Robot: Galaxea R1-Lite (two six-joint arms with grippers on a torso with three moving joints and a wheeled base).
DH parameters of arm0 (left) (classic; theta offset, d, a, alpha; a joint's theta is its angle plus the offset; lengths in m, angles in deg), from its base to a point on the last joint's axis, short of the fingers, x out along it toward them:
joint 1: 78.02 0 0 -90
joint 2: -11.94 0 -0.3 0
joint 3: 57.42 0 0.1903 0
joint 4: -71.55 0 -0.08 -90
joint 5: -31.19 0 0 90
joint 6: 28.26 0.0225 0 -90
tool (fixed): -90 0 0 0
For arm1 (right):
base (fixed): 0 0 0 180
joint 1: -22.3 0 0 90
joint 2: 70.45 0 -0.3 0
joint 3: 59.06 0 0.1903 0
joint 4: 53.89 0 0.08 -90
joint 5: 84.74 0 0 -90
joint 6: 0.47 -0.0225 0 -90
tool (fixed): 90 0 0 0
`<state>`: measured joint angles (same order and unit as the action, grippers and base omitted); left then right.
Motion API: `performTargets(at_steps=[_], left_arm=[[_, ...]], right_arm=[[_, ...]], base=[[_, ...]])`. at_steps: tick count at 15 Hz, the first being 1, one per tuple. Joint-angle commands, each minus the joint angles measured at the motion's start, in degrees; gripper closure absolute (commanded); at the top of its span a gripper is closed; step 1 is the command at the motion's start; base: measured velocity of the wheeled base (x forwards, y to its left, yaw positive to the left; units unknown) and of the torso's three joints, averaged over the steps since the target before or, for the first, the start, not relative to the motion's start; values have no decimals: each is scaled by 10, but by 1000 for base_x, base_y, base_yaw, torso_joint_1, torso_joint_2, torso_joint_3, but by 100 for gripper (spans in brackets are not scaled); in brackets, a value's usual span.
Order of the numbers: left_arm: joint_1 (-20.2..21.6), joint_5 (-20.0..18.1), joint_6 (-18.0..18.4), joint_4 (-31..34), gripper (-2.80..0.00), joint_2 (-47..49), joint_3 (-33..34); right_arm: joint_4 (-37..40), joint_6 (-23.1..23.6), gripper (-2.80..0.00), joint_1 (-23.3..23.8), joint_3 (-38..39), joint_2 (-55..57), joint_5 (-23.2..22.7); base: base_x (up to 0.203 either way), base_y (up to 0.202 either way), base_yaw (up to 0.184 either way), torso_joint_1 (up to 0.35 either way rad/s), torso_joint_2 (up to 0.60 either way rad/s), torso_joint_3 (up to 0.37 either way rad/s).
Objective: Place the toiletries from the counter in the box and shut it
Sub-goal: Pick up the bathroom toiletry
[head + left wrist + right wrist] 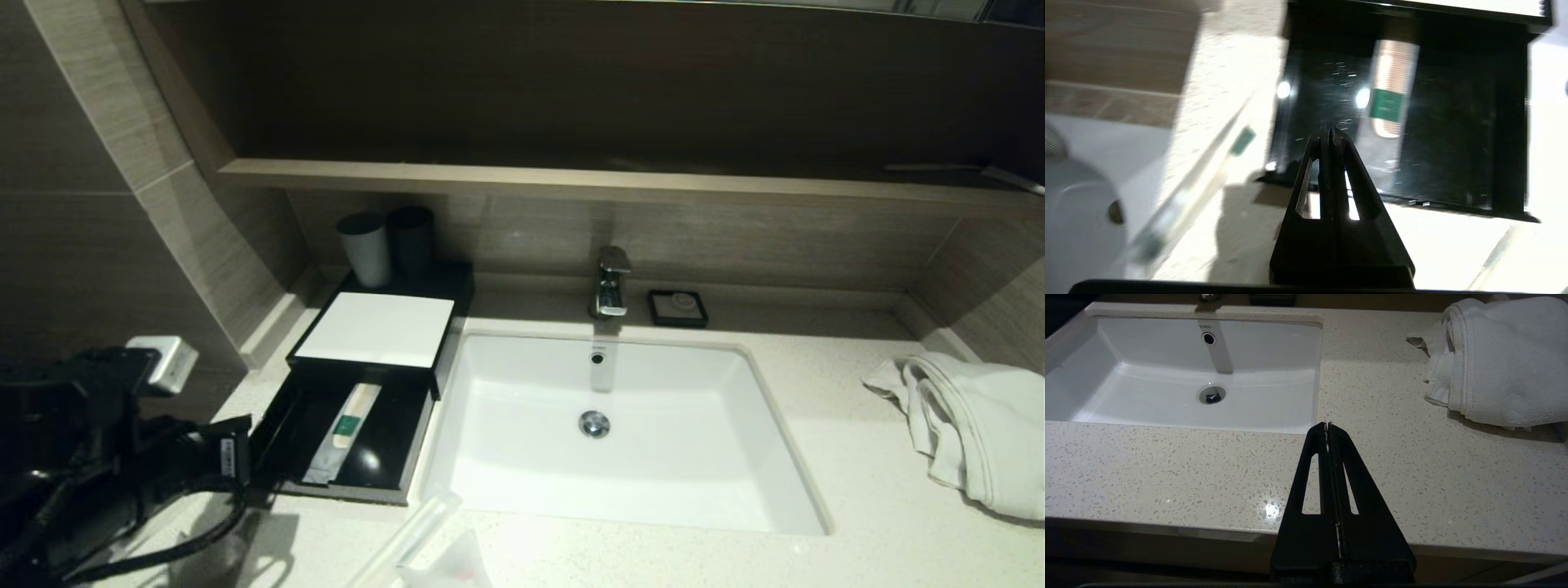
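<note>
A black box with a white top (375, 328) stands left of the sink, its drawer (347, 492) pulled open towards me. A wrapped comb with a green label (347, 429) lies in the drawer and also shows in the left wrist view (1392, 94). A long clear packet with a green mark (412, 531) lies on the counter in front of the drawer, and shows in the left wrist view (1208, 163). My left gripper (1329, 132) is shut and empty, just above the drawer's front edge (1453, 204). My right gripper (1327, 424) is shut and empty above the counter's front edge, right of the sink.
The white sink (620, 506) fills the middle, with a faucet (612, 282) and a black soap dish (678, 308) behind it. Two dark cups (365, 247) stand on the back of the box. A white towel (971, 425) lies at the right. A pale box (163, 363) sits on my left arm.
</note>
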<state>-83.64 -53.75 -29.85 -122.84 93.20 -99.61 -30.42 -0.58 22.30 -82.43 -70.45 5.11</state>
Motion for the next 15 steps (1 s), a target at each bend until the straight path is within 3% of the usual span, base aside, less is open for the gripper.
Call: performTargets(at_steps=[1, 4, 6, 7, 11, 13, 15], left_arm=[[42, -1, 5, 54, 0, -60, -19], [111, -5, 57, 132, 0, -73, -38], [124, -9, 80, 139, 0, -73, -35], [151, -26, 103, 140, 0, -72, -33], [267, -150, 200, 165, 0, -65, -31], [346, -203, 266, 171, 0, -27, -37], [397, -244, 340, 172, 0, 28, -45]], right_arm=[[0, 0, 0, 0, 0, 0, 0], [0, 0, 0, 0, 0, 0, 0], [0, 0, 0, 0, 0, 0, 0], [0, 0, 0, 0, 0, 0, 0], [0, 0, 0, 0, 0, 0, 0], [0, 0, 0, 0, 0, 0, 0], [0, 0, 0, 0, 0, 0, 0]], base=[[0, 0, 0, 0, 0, 0], [0, 0, 0, 0, 0, 0], [0, 0, 0, 0, 0, 0], [0, 0, 0, 0, 0, 0], [0, 0, 0, 0, 0, 0], [0, 0, 0, 0, 0, 0], [0, 0, 0, 0, 0, 0]])
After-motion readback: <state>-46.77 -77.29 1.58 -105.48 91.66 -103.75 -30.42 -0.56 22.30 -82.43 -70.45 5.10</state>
